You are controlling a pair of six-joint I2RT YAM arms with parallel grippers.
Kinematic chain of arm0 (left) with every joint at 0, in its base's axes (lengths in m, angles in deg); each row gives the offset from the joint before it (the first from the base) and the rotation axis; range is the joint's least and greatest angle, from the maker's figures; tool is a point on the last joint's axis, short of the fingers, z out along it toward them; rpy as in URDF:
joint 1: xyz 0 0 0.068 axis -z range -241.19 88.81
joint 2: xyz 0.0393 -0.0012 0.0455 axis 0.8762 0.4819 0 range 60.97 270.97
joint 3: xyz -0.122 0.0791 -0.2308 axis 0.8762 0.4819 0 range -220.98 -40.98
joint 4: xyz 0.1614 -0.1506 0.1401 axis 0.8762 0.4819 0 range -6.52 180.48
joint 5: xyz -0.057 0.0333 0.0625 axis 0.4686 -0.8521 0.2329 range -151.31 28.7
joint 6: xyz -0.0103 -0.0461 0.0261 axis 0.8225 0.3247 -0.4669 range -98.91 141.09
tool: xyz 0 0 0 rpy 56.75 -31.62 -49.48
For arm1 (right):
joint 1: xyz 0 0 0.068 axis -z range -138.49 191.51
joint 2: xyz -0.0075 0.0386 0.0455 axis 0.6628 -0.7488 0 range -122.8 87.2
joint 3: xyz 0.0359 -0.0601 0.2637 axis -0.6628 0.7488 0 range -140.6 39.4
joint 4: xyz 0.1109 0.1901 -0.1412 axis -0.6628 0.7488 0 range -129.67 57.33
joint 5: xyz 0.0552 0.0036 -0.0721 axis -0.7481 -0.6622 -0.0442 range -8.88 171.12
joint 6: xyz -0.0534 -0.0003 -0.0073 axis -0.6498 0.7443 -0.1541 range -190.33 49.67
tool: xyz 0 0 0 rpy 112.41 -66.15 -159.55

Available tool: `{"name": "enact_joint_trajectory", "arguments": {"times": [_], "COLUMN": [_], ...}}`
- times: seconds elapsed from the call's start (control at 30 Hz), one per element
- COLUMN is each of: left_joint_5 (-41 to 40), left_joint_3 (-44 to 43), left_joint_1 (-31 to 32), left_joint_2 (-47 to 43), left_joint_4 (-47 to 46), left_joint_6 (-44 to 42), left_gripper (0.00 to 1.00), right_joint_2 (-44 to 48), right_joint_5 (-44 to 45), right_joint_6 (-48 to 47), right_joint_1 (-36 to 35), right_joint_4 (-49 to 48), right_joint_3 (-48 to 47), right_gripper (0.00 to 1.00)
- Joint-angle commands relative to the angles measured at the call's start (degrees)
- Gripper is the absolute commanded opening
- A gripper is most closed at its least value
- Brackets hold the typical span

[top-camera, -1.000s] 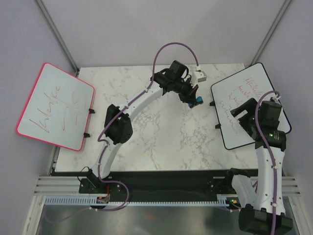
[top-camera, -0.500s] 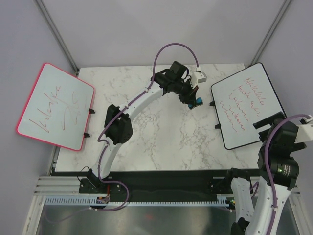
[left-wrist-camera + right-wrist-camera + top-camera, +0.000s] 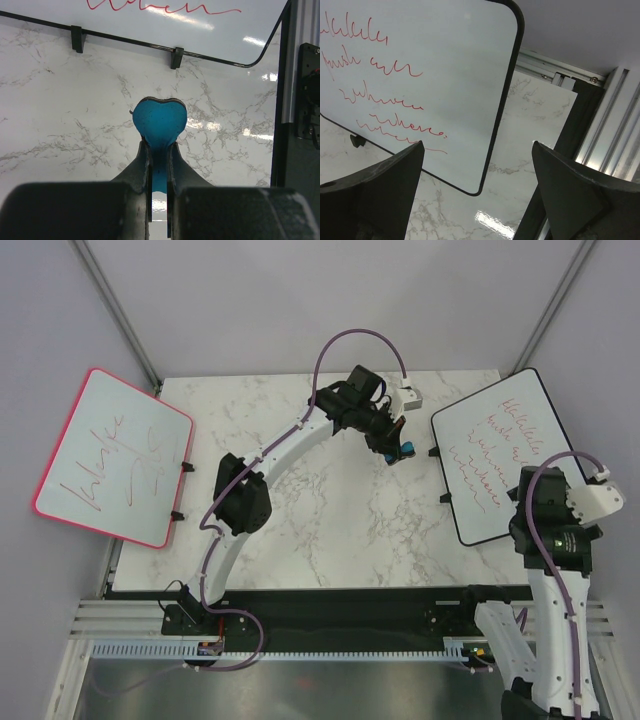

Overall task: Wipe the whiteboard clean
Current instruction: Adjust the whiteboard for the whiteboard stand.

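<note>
Top external shows the whiteboard full of writing, nothing erased. Left fingers pinch a blue eraser; right fingers are wide open.

There's the whiteboard, black-framed, at the desk's right edge, apparently propped aslant, orange-red handwriting unwiped.

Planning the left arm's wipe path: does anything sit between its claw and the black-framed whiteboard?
Nothing visible does. Only bare table separates the left claw, shut on the eraser, from the whiteboard.
</note>
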Motion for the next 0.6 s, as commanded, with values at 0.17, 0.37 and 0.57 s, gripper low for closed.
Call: {"name": "enact_joint_trajectory", "arguments": {"times": [0.17,0.37,0.57], "left_joint_5": [2.7,2.7,3.1], "left_joint_3": [-1.8,-1.9,-0.9], "left_joint_1": [0.5,0.4,0.4], "left_joint_2": [-1.9,-1.5,-1.6], "left_joint_4": [0.3,0.7,0.7], "left_joint_6": [-1.5,-1.9,-2.5], "left_gripper": [0.02,0.02,0.02], "right_joint_2": [-6.6,-4.9,-1.1], "right_joint_5": [-4.5,-6.6,-17.4], "right_joint_6": [-8.3,-13.0,-16.1], "right_joint_1": [14.1,19.0,19.9], "right_joint_4": [-4.1,-6.9,-16.1], "right_joint_3": [0.2,-0.7,7.0], "right_gripper": [0.98,0.98,0.98]}}
